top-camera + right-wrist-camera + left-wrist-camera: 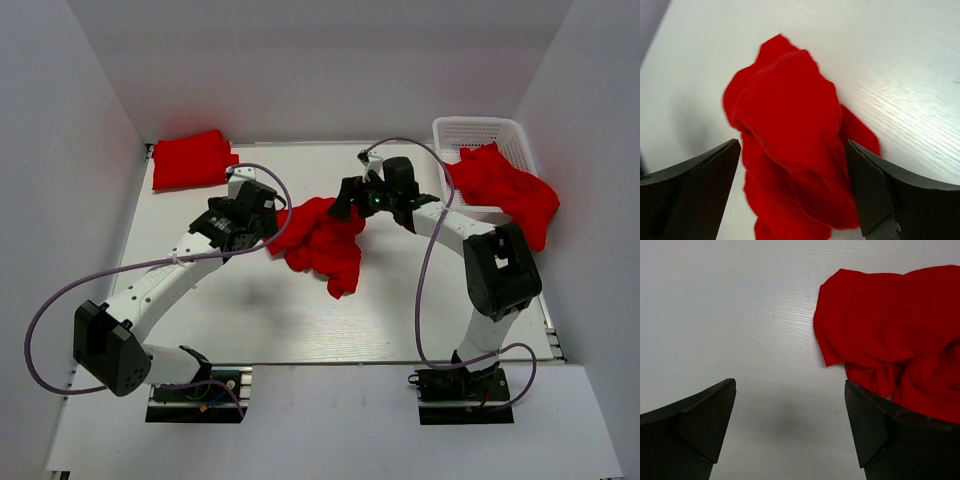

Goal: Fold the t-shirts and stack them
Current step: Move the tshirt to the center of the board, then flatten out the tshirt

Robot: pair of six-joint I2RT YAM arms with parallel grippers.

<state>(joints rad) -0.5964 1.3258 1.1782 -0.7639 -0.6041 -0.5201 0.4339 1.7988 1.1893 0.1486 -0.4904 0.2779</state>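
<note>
Overhead alone: folded shirt (192, 159), basket (478, 130); both wrist views, crumpled shirt (890, 340).

Left arm (160, 285), right arm (452, 228): white link shells, black joint housings. Thin purple cables (417, 320) loop from black base plates (197, 398) to wrists. Fingers (700, 425): dark matte wedges, flat inner faces.

Bright, even, diffuse light from above. Soft shadows on the bench (300, 320). Mild glare streak in right wrist view. Fingers (690, 435) dark, slightly blurred.
</note>
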